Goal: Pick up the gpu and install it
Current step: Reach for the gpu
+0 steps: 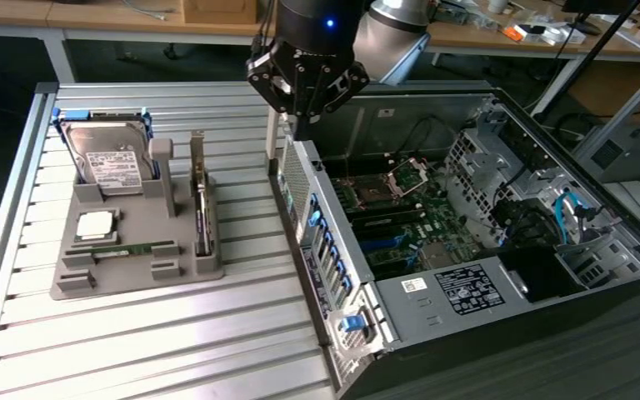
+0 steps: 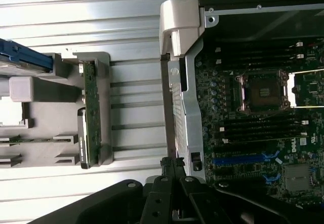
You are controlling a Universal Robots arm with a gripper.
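The gpu (image 1: 200,204) is a thin dark card with a silvery metal edge. It stands on its edge in a slot of the grey holder (image 1: 131,279) on the slatted table. In the wrist view the gpu (image 2: 90,118) appears as a narrow green and metal strip in that holder (image 2: 45,113). My gripper (image 1: 301,123) hangs above the rear corner of the open computer case (image 1: 442,225), toward the exterior view's right of the gpu and apart from it. Its fingers (image 2: 174,166) are shut together with nothing between them.
In the holder, a silver hard drive (image 1: 107,162) stands in a blue bracket, with a processor chip (image 1: 96,223) lying flat and a green memory stick (image 1: 120,248) standing on its long edge. The case lies open with its motherboard (image 2: 258,118) exposed. Desks with clutter run along the back.
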